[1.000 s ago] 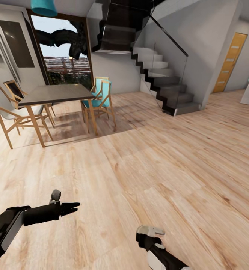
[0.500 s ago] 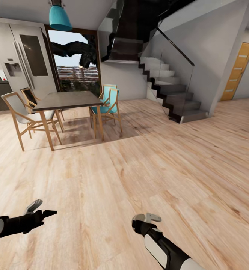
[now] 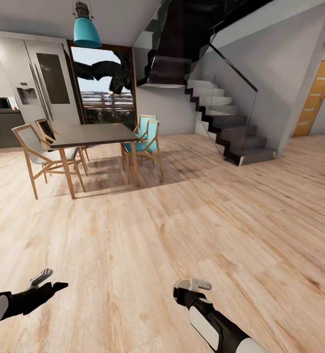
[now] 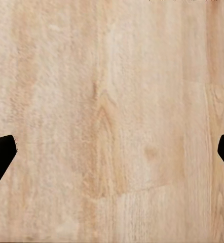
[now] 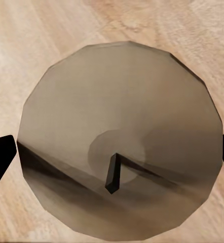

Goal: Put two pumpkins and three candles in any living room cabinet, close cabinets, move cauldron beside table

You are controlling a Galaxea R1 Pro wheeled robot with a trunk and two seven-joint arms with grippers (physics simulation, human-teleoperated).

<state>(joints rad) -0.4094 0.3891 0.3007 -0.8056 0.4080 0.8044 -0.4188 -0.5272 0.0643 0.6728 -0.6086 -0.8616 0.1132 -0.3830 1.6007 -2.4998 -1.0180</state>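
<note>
One candle (image 5: 119,157) is seen in the right wrist view, top face and dark wick toward the camera, seated between the two fingertips of the right gripper (image 3: 194,284), which is closed on it above the wood floor (image 3: 182,220). No container is seen. Left gripper (image 3: 47,283) is held spread wide over bare floor, nothing between its fingertips. Dining table (image 3: 96,135) and stairs (image 3: 221,122) stand well ahead.

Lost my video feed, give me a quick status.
Left hand open, empty, over wood floor. Right hand shut on a candle. Dining table and stairs far ahead, nothing in the way.
</note>
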